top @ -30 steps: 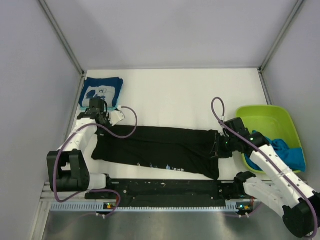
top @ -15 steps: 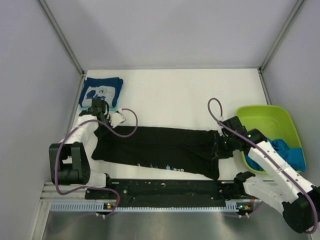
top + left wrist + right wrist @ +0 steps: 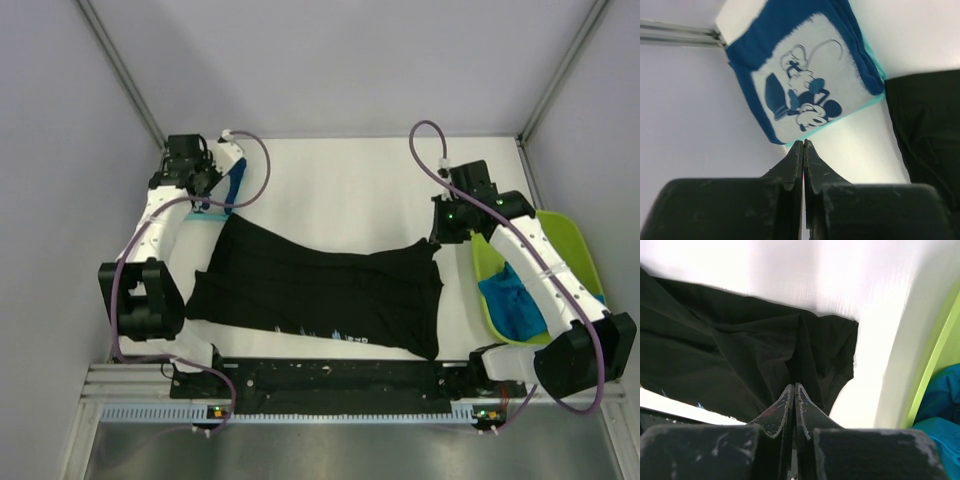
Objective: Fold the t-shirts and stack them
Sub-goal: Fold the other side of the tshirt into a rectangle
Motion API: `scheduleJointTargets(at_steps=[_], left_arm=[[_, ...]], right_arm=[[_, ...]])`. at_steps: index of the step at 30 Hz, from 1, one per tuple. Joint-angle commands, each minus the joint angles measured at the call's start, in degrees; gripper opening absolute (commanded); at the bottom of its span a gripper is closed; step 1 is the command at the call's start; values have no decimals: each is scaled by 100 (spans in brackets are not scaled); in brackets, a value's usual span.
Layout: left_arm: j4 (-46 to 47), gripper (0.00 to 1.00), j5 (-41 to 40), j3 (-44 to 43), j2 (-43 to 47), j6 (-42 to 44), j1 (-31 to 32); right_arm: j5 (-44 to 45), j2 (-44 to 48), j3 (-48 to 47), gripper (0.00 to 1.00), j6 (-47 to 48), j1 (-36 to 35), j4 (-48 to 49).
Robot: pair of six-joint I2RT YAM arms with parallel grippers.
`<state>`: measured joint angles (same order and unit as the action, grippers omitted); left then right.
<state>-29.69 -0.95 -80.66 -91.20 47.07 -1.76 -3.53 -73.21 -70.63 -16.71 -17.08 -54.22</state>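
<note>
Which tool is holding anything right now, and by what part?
Right tool pinches the black shirt by its far right corner. Left tool is shut; no cloth visible in it.

A lime-green plastic tub (image 3: 577,250) sits at the right edge of the white table (image 3: 340,190), near the grey side wall (image 3: 600,120).

Rumpled black t-shirt (image 3: 320,290) spread mid-table; navy cartoon t-shirt (image 3: 805,95) folded far-left

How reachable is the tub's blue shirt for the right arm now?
Likely not yet: the right gripper has jaws shut, seemingly pinching the black shirt. The blue shirt lies uncovered in the tub beside that arm.
</note>
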Motion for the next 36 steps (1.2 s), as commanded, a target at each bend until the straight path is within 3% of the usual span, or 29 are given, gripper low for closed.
scheduleJointTargets(at_steps=[1, 3, 5, 7, 12, 14, 15, 18, 24, 31, 34, 36], left_arm=[[-174, 0, 68, 209, -170, 48, 44], [-746, 6, 507, 165, -118, -100, 79], [-889, 28, 718, 331, -109, -451, 88], [-1003, 44, 833, 446, -266, -697, 88], [-1522, 52, 912, 481, -934, -1296, 88], [-1443, 47, 860, 691, -961, -1410, 88], [-1408, 37, 825, 805, -926, -1446, 88], [-1355, 25, 868, 1069, -681, -1560, 88], [-1276, 29, 702, 1360, -591, -1639, 97], [-1136, 26, 466, 1439, -838, -1736, 97], [-1012, 16, 219, 1492, -864, -1692, 97], [-951, 0, 148, 1501, -830, -1701, 97]], right_arm=[[-42, 35, -83, 0, 282, -6, 34], [-147, 52, 75, 0, 265, 3, 112], [-270, 61, 233, 0, 247, -6, 235], [-376, 35, 304, 0, 212, -6, 332], [-350, 35, 392, 0, 221, -6, 403], [-280, 87, 453, 0, 247, -6, 403], [-262, 96, 480, 0, 265, -6, 403], [-218, 132, 568, 0, 282, 3, 412], [-227, 149, 709, 0, 318, 3, 491], [-227, 175, 788, 0, 361, -6, 544], [-201, 202, 814, 0, 379, -6, 552], [-166, 219, 831, 0, 414, -6, 561]])
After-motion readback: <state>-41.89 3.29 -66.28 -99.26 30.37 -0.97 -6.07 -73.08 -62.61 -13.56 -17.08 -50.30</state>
